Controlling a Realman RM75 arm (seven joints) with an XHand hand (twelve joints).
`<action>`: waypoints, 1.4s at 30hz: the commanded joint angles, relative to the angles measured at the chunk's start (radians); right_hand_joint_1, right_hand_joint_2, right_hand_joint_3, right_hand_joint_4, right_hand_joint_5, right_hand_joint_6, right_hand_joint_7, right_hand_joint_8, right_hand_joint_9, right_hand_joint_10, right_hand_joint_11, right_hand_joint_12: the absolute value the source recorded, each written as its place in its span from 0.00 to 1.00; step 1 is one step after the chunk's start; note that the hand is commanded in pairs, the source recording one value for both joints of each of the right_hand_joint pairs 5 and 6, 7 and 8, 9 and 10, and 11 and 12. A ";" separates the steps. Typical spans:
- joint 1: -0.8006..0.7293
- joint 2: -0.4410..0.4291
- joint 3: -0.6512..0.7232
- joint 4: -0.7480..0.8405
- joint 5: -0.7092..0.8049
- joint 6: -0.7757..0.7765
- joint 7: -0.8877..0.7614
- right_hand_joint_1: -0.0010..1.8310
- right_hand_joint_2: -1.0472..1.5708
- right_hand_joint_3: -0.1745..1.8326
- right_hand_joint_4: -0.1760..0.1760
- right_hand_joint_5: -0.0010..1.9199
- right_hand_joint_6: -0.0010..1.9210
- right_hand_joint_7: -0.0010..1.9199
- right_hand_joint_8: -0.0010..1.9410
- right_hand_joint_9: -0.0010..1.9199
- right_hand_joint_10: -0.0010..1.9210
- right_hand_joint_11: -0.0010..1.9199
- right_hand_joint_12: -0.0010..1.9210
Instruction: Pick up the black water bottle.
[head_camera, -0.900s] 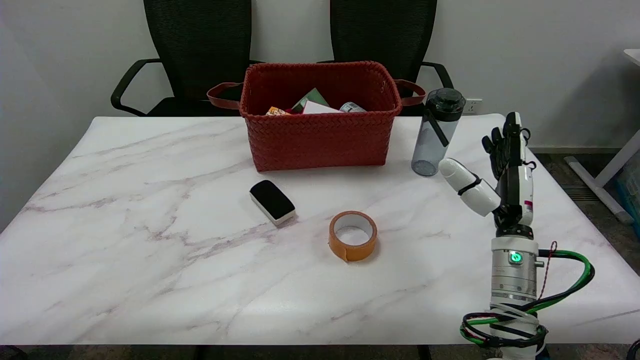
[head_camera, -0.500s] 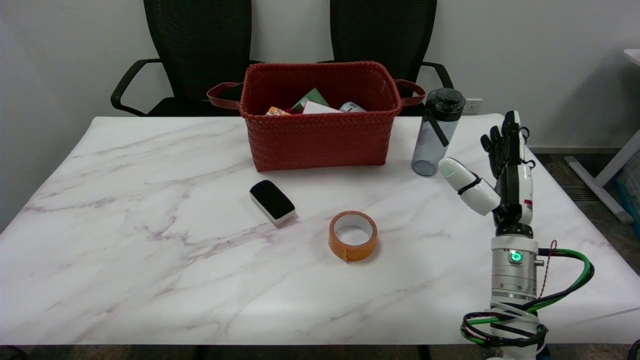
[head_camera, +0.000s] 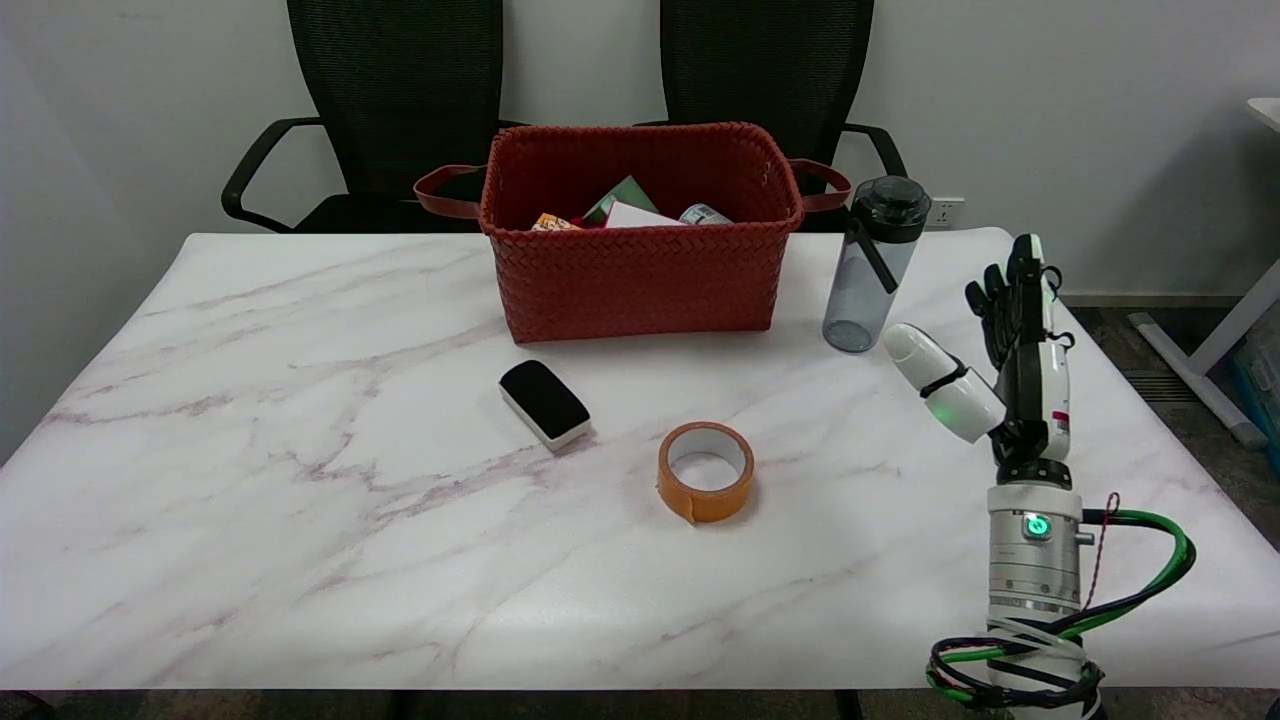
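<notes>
The black water bottle (head_camera: 872, 264), smoky grey with a black lid, stands upright on the white marble table (head_camera: 300, 500), just right of the red basket. My right hand (head_camera: 1005, 355) is held upright to the right of the bottle and a little nearer the camera. Its thumb points toward the bottle's base with a small gap, and the other fingers stretch up and apart. It holds nothing.
A red woven basket (head_camera: 640, 270) with several items inside stands at the back centre. A black and white eraser (head_camera: 544, 403) and an orange tape roll (head_camera: 705, 470) lie mid-table. Two black chairs (head_camera: 400, 110) stand behind the table.
My right hand has shifted slightly to the right and down in the picture, a little away from the bottle. The bottle and other things have stayed still.
</notes>
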 joint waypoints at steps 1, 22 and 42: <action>0.021 0.009 0.003 -0.040 0.072 -0.094 0.005 0.43 0.68 0.00 0.50 0.00 0.00 0.00 0.00 0.07 0.07 0.13 0.13; 0.140 0.025 0.095 -0.221 0.192 -0.298 0.016 0.40 0.70 0.02 0.50 0.00 0.00 0.00 0.00 0.05 0.05 0.11 0.11; 0.392 0.048 0.065 -0.512 0.180 -0.489 0.255 0.39 0.68 0.02 0.50 0.00 0.00 0.00 0.00 0.00 0.00 0.07 0.07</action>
